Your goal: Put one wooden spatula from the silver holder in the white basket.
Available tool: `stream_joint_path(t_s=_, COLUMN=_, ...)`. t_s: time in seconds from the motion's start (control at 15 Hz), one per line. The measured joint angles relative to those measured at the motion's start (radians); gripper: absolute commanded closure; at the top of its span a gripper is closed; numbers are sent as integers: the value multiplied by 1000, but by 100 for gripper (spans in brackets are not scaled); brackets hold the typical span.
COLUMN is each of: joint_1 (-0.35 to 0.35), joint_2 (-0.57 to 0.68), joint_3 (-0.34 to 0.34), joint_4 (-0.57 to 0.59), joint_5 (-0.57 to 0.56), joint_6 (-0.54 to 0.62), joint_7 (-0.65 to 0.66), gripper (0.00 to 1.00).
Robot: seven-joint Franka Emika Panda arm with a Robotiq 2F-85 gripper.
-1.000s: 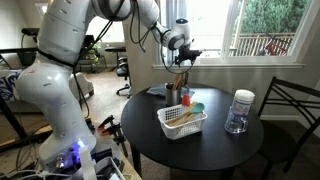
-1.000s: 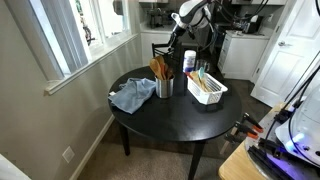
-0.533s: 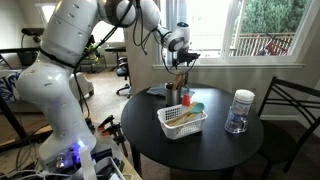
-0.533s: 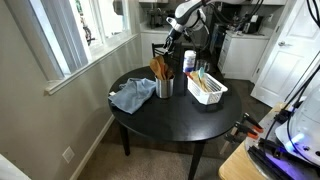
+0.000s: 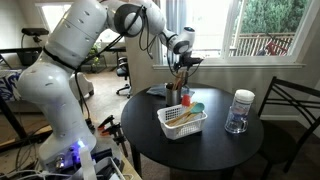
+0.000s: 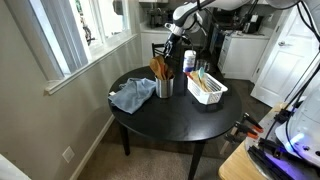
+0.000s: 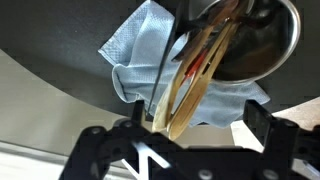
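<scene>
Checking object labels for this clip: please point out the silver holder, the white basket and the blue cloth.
silver holder (image 6: 165,90): exterior view, its side wall.
white basket (image 5: 186,130): exterior view, its slotted front wall.
blue cloth (image 7: 135,50): wrist view, its upper fold.

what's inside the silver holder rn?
Several wooden utensils stand in the silver holder, plus something red. Their lower ends and the holder's bottom are hidden.
</scene>
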Motion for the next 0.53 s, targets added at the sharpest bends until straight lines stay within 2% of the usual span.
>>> stream_joint_path(t_s=0.53, joint_1=3, joint_2=78, joint_3=-5, joint_4=113, joint_5=37, joint_6=-68, joint_7=-68, gripper=0)
